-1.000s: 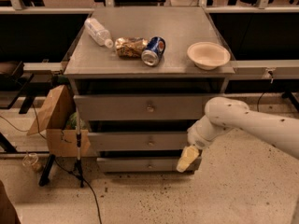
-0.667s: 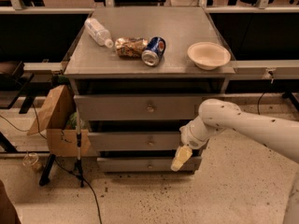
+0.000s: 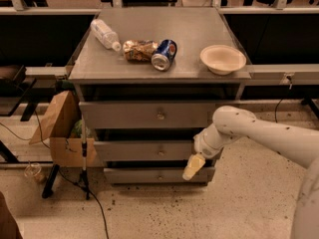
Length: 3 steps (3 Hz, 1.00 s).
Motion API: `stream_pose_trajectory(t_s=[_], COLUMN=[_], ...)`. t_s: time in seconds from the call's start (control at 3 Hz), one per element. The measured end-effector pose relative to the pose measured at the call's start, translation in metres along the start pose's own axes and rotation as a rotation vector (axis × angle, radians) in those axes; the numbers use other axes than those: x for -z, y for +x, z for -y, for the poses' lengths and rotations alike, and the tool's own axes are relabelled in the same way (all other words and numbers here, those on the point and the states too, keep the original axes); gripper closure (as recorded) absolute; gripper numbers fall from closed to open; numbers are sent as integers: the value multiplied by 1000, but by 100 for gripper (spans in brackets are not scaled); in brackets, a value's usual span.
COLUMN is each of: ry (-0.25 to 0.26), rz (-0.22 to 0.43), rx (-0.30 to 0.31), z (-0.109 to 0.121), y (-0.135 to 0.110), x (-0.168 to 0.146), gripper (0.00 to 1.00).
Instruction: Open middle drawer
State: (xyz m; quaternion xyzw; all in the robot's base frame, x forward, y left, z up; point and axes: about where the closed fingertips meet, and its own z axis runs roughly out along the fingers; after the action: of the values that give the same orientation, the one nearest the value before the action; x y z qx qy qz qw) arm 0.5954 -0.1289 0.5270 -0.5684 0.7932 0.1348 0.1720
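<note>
The middle drawer [image 3: 134,151] is a flat grey front between a wider drawer [image 3: 124,114] above and a narrower one [image 3: 144,175] below. It looks closed, and its small round knob [image 3: 160,153] sits at the centre. My gripper [image 3: 192,167], with a yellowish tip, hangs from the white arm [image 3: 259,131] that comes in from the right. It is in front of the cabinet's lower right part, to the right of the knob and slightly below it, overlapping the gap between the middle and bottom drawers. It holds nothing that I can see.
On the cabinet top lie a water bottle [image 3: 104,34], a snack bag [image 3: 139,50], a blue can [image 3: 164,54] and a beige bowl [image 3: 223,59]. A cardboard box [image 3: 60,128], a thin stand [image 3: 83,158] with cables and a plastic cup [image 3: 33,171] crowd the floor at the left.
The arm has shifted slightly left, keeping the gripper in front of the right part of the drawer fronts. The drawers have not moved.
</note>
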Motion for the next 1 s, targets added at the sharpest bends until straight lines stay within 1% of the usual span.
stream_pose_trajectory(t_s=[0.33,0.67,1.0], ry=[-6,5,-4], rz=[6,35,46], rx=[-59,-91,-115], z=[26,52,75], y=[16,21,23], x=[-21,-35,-53], gripper=[0,0,0])
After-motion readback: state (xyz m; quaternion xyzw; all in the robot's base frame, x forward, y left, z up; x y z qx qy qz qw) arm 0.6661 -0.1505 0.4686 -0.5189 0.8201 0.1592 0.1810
